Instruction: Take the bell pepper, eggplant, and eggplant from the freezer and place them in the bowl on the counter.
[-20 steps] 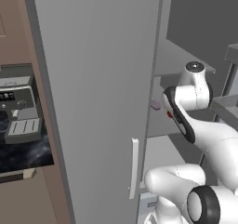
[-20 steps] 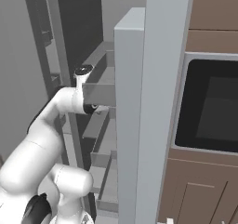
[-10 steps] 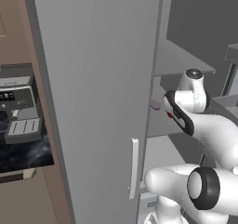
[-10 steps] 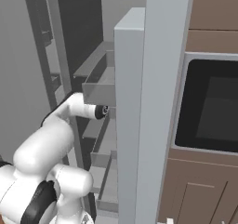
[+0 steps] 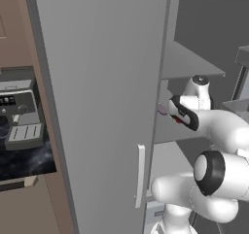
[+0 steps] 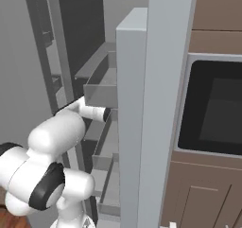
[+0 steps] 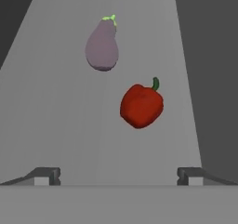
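Two veg on freezer shelf (image 7: pixel 69 125) — bell pepper (image 7: pixel 142 105), eggplant (image 7: pixel 102 46) — gripper (image 7: pixel 119 176) agape.

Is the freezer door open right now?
Open. The freezer door stands swung out, the grey shelves are exposed, and the arm reaches in toward the bell pepper and eggplant.

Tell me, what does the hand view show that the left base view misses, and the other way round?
The hand view looks along a grey freezer shelf and shows a pale purple eggplant with a red bell pepper lying apart from it, nearer the camera, plus the open tool with its tips spread wide. The left base view shows the closed door beside the open freezer, with its white handle, the white arm reaching inside, and a coffee machine on the black counter. Both show the freezer's grey interior.
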{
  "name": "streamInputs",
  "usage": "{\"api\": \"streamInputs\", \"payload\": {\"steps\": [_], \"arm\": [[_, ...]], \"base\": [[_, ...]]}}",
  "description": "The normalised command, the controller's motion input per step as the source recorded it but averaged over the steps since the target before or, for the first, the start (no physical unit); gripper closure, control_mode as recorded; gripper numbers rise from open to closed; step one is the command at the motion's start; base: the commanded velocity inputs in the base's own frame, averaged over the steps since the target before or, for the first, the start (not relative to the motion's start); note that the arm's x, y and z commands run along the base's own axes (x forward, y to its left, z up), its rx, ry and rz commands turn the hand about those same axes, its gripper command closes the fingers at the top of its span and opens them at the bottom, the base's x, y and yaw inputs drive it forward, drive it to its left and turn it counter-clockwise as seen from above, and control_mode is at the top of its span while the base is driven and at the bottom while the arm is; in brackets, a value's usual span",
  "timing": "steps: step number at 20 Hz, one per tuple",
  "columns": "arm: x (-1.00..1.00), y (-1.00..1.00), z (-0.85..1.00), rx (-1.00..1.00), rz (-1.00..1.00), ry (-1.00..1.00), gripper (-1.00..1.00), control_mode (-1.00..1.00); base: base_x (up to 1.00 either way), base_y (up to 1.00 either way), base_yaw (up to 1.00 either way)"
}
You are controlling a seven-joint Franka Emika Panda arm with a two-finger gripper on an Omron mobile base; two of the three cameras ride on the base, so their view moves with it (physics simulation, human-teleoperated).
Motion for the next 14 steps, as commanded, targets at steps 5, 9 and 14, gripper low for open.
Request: {"api": "streamInputs", "payload": {"steps": [5, 9, 14], "arm": [[0.19, -0.08, -0.17, 0.00, 0.00, 0.02, -1.00, -1.00], [0.15, -0.15, -0.24, 0.00, -0.01, 0.10, -1.00, -1.00], [0.21, -0.11, -0.20, 0.00, -0.01, 0.04, -1.00, -1.00]], "base": [[0.00, 0.00, 0.00], [0.00, 0.00, 0.00], [0.00, 0.00, 0.00]]}}
